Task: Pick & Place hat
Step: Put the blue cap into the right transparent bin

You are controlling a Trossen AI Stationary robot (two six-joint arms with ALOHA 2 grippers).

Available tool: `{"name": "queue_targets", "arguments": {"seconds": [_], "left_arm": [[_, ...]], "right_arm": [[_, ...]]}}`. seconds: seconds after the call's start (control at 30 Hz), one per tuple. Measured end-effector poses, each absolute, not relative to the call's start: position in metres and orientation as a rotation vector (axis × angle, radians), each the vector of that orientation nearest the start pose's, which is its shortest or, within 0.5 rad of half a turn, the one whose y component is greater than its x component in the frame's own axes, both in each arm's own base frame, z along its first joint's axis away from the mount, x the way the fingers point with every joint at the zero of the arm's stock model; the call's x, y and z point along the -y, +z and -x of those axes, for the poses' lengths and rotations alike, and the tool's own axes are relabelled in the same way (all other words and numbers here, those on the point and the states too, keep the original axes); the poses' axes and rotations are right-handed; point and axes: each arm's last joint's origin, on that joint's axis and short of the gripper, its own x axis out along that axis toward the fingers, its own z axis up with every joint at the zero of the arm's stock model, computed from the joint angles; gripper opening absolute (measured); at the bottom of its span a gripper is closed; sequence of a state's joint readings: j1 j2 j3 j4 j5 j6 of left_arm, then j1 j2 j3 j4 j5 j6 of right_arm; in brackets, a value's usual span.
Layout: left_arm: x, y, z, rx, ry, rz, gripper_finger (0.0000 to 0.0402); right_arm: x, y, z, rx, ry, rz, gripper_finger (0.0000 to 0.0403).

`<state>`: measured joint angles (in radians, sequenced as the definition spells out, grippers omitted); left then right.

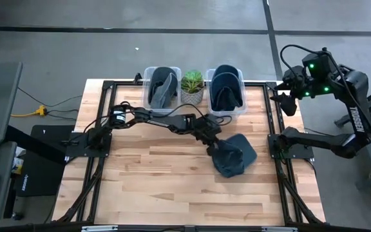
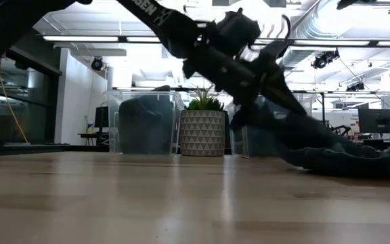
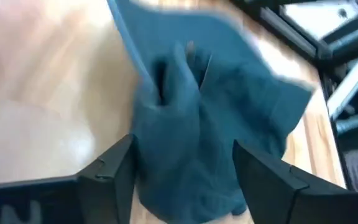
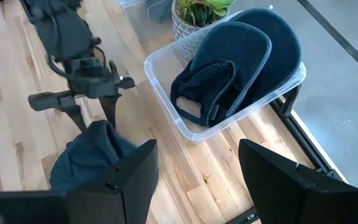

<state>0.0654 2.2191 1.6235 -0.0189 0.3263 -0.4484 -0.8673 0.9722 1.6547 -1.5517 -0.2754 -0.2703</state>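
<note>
A dark blue hat (image 1: 237, 158) lies crumpled on the wooden table, right of its middle; it also shows in the low view as the hat (image 2: 344, 159). My left gripper (image 1: 212, 147) reaches from the table's left and slants down at the hat's left side. It is open, and its fingers stand on either side of the bunched crown (image 3: 185, 124). My right gripper (image 4: 197, 186) is open and hangs in the air above the table's far right corner, looking down on the hat (image 4: 86, 158) and on the left gripper (image 4: 92, 118). My left gripper comes at the hat from above and from the table's left, slanting down, with the crown's bunched cloth (image 3: 166, 149) filling the gap between its open fingers. Whether the fingers (image 3: 114, 177) touch the cloth I cannot tell. The hat rests on the table.
Two clear bins stand at the far edge, the left bin (image 1: 147, 87) and the right bin (image 1: 242, 96), each with dark hats inside. A potted plant (image 1: 192, 85) stands between them. Bare wood stretches across the table's near half and left side.
</note>
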Motion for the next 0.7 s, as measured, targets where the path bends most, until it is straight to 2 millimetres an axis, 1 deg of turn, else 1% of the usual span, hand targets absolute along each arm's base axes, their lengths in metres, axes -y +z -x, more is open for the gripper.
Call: {"name": "queue_targets", "arguments": {"seconds": [0.1, 0.17, 0.23, 0.37, 0.5, 0.57, 0.63, 0.7], "left_arm": [[-0.022, 0.165, -0.494, -0.657, -0.150, 0.562, 0.0228], [-0.022, 0.162, -0.501, -0.602, -0.165, 0.559, 0.0233], [-0.022, 0.155, -0.500, -0.625, -0.174, 0.590, 0.0234], [-0.022, 0.161, -0.505, -0.555, -0.206, 0.595, 0.0234], [-0.022, 0.154, -0.507, -0.581, -0.177, 0.603, 0.0234], [-0.022, 0.159, -0.509, -0.556, -0.175, 0.597, 0.0234], [-0.024, 0.165, -0.509, -0.529, -0.137, 0.583, 0.0234], [-0.024, 0.163, -0.510, -0.524, -0.102, 0.574, 0.0234]], "right_arm": [[0.060, 0.450, -0.061, -0.802, -0.445, -0.226, 0.0220], [0.060, 0.450, -0.061, -0.802, -0.445, -0.226, 0.0220], [0.059, 0.450, -0.061, -0.801, -0.446, -0.225, 0.0220], [0.059, 0.450, -0.060, -0.799, -0.448, -0.223, 0.0220], [0.059, 0.450, -0.060, -0.800, -0.451, -0.224, 0.0220], [0.059, 0.450, -0.060, -0.801, -0.451, -0.226, 0.0220], [0.059, 0.450, -0.060, -0.800, -0.451, -0.226, 0.0220], [0.059, 0.450, -0.060, -0.800, -0.451, -0.226, 0.0220]]}}
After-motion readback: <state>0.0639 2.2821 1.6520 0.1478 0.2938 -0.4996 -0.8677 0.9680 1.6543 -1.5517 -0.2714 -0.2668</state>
